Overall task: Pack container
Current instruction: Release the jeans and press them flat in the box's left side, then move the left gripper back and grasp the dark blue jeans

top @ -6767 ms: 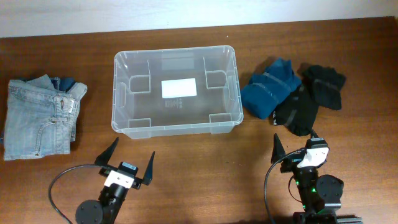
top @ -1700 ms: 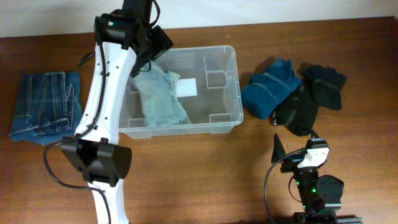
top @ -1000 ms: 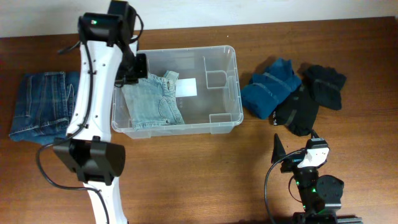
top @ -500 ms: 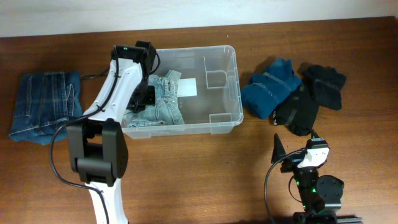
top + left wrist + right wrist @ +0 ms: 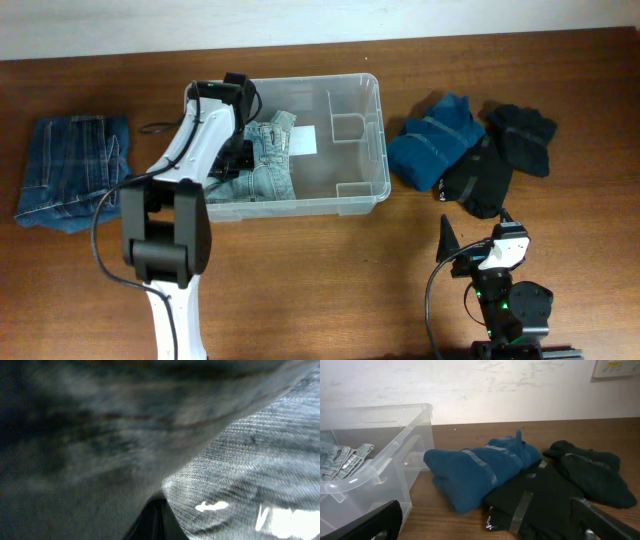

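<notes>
Overhead, the container [image 5: 383, 130], a clear colourless bin with rounded corners, thick rim, moulded inner ridges and a white label [image 5: 303, 142] on its base, sits near the worktop's back edge, left of centre, light-wash jeans [image 5: 265, 170] in its left half. The left gripper [image 5: 238, 158] is buried in that denim, its jaws shut; the right gripper [image 5: 485, 505], near the front edge right of centre, is spread wide.
</notes>
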### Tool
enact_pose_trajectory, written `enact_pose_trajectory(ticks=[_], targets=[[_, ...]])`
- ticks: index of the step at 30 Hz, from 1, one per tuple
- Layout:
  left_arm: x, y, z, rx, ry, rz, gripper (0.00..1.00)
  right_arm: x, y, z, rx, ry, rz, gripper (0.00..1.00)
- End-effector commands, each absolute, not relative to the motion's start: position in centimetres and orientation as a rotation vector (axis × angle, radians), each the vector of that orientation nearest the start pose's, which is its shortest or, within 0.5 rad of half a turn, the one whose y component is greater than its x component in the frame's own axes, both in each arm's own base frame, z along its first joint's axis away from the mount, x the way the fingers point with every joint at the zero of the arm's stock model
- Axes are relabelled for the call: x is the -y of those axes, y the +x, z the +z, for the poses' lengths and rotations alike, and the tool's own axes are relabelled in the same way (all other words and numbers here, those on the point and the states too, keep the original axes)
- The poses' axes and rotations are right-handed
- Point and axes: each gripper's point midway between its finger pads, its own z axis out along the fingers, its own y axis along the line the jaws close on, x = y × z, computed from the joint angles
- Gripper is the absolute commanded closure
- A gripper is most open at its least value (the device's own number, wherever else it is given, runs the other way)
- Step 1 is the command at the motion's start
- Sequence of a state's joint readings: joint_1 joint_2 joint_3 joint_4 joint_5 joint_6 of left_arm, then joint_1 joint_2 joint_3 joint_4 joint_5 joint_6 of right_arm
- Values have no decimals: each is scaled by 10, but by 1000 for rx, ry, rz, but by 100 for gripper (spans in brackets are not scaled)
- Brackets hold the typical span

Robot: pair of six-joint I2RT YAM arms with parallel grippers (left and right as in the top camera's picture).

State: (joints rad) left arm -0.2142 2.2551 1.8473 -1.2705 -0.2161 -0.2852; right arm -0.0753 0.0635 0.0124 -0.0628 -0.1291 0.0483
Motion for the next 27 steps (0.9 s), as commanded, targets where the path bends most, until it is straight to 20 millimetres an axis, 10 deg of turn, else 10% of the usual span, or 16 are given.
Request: enact_pose_trajectory(ticks=[1,8,15,19,27], targets=[[45,401,-4,-3240,-114,434,99,-1,248,148,-1687,17,80,2],[48,416,21,-3207,-119,414,99,-1,248,147,-1687,17,80,2],[53,453,163,-2993,-143,313,91,-1,248,147,-1687,17,80,2],[32,471,250,-2736,-205,192,38,-1,248,147,-1687,17,80,2],[-90,456,265,-2677,-566,212,1,-1,248,147,-1687,17,80,1]])
